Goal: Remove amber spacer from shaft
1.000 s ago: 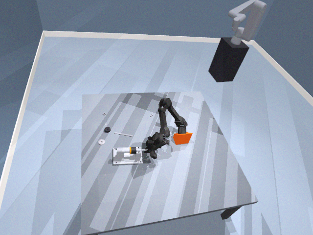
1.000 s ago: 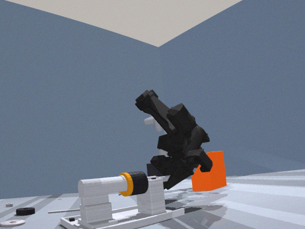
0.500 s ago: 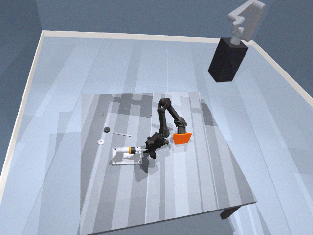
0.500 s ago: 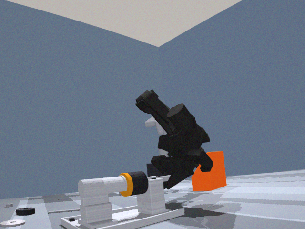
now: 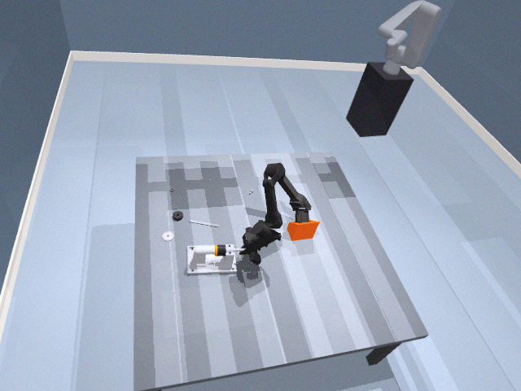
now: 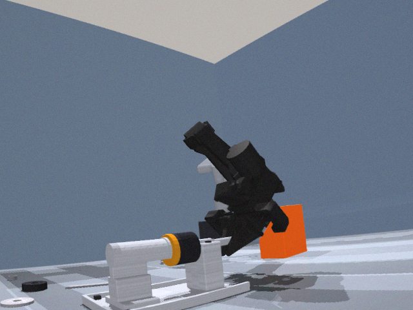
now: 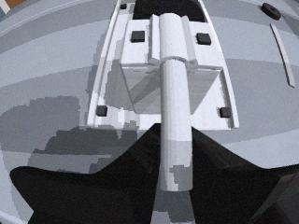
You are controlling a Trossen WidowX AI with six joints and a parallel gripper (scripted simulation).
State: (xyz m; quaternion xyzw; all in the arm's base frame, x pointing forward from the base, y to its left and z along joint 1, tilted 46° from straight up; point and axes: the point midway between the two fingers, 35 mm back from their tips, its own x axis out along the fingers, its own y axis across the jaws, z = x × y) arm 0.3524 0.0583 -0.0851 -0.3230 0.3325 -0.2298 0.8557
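Observation:
The white housing block (image 5: 203,249) (image 6: 133,250) stands at the left end of the white base. The amber spacer (image 5: 216,250) (image 6: 175,252) hangs around the shaft line at the housing's mouth. A wide black spacer (image 5: 221,250) (image 6: 190,247) is beside it, between the amber spacer and the white support post (image 6: 204,267). The white shaft (image 5: 236,249) (image 6: 226,240) (image 7: 176,103) sticks out of the post's cradle toward the arm. My gripper (image 5: 242,250) (image 7: 170,130) is shut on the shaft's outer end, one finger on each side. The shaft inside the spacers is hidden.
The base plate (image 5: 212,272) (image 6: 233,289) has raised edges. A black ring (image 5: 177,215) (image 6: 34,285) (image 7: 271,11), a white disc (image 5: 168,235) (image 6: 17,301) and a thin white rod (image 5: 203,223) (image 7: 282,56) lie beyond it. An orange block (image 5: 304,230) (image 6: 283,236) stands by the arm's base.

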